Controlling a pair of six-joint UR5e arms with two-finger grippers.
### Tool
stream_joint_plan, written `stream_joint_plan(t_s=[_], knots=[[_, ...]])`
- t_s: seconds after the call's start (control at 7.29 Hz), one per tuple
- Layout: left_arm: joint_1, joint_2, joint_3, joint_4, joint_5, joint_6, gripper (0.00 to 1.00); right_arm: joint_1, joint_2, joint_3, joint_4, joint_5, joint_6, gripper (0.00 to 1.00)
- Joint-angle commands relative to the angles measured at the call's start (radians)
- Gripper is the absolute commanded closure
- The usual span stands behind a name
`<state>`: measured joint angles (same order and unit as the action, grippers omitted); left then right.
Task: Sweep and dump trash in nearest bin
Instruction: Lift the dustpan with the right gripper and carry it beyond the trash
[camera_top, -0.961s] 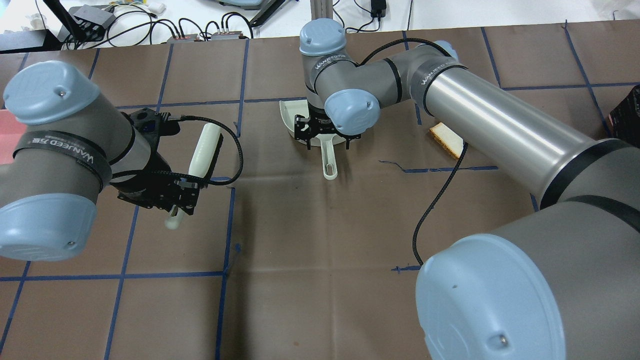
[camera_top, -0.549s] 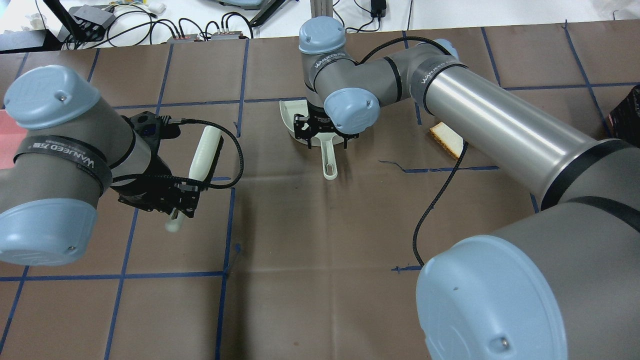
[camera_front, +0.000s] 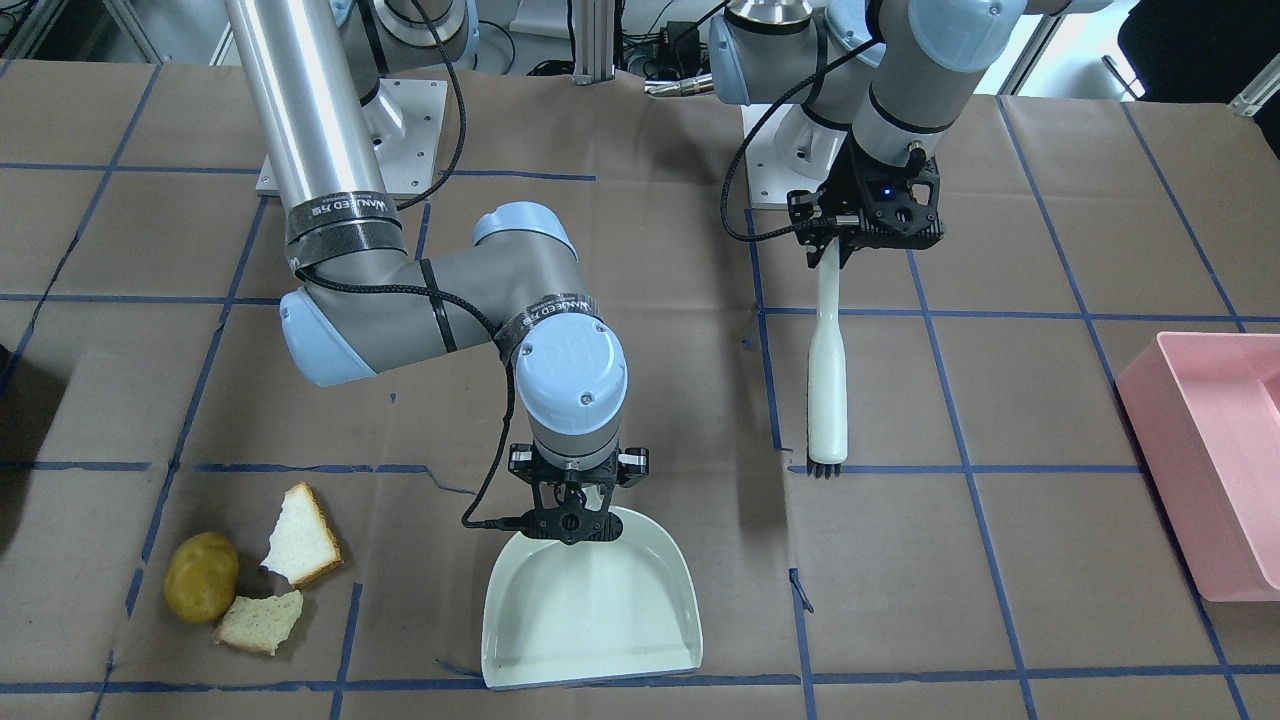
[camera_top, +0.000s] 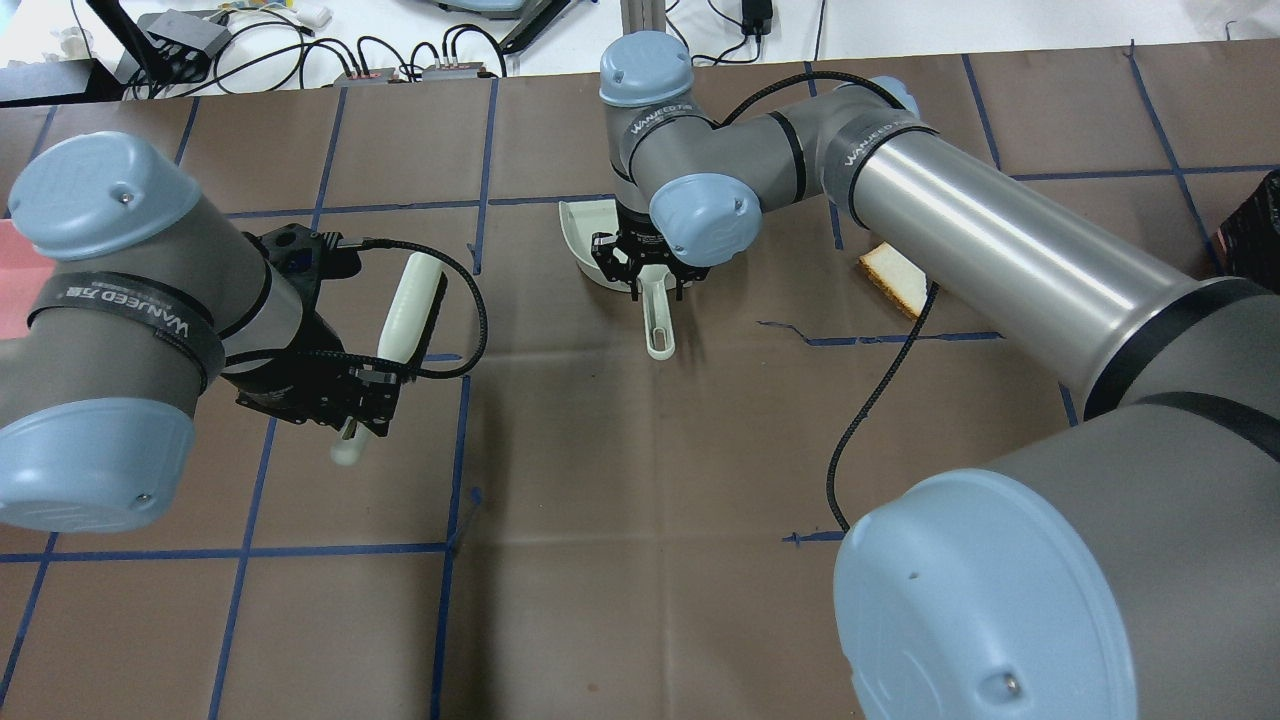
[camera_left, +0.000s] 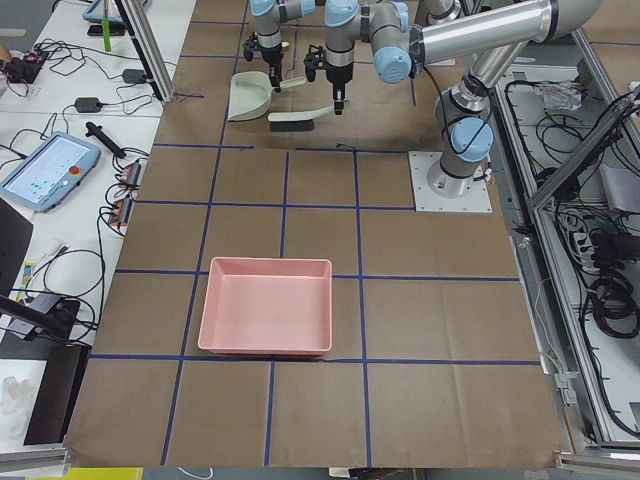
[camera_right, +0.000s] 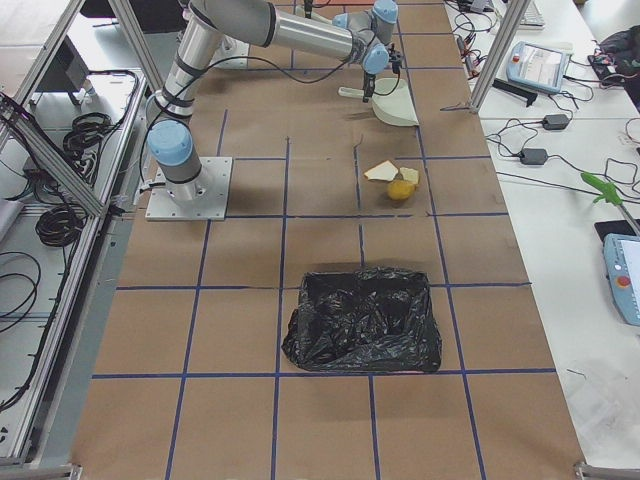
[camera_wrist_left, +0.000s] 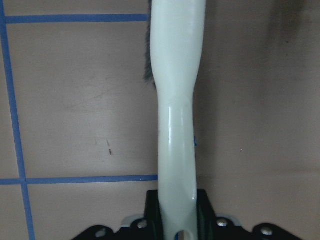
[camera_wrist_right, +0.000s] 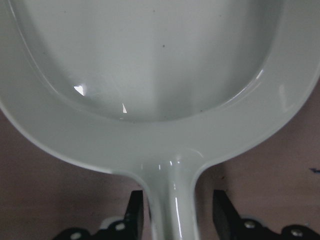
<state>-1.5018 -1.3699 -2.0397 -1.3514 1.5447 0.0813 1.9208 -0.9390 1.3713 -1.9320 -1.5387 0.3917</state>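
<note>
Right gripper (camera_top: 655, 288) jaws have narrowed from wide onto the dustpan (camera_front: 590, 610) handle. The wrist view shows a gap at one finger, so it's probably not clamped yet. Left gripper (camera_front: 835, 245) keeps the brush (camera_front: 828, 380) clamped by its handle, bristles well above the table. Potato (camera_front: 200, 577) and two bread pieces (camera_front: 303, 547) (camera_front: 260, 621) sit clustered, apart from the pan. Sweeping not started; the black-bagged bin (camera_right: 362, 318) looks nearest.
</note>
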Motion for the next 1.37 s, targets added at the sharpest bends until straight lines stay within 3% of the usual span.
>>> stream_joint_plan(t_s=[0.0, 0.27, 0.96, 1.24], knots=[[0.0, 0.0, -0.001, 0.0, 0.0, 0.0, 0.98, -0.005, -0.001, -0.003, 0.002, 0.0, 0.0, 0.96], [0.0, 0.0, -0.001, 0.0, 0.0, 0.0, 0.98, -0.008, -0.006, -0.026, 0.025, -0.003, -0.011, 0.98], [0.0, -0.006, -0.001, 0.0, 0.0, 0.0, 0.98, -0.029, -0.007, -0.262, 0.255, -0.009, -0.016, 0.98], [-0.002, -0.012, -0.001, 0.0, 0.002, 0.0, 0.98, -0.069, -0.03, -0.27, 0.292, -0.009, -0.097, 0.99]])
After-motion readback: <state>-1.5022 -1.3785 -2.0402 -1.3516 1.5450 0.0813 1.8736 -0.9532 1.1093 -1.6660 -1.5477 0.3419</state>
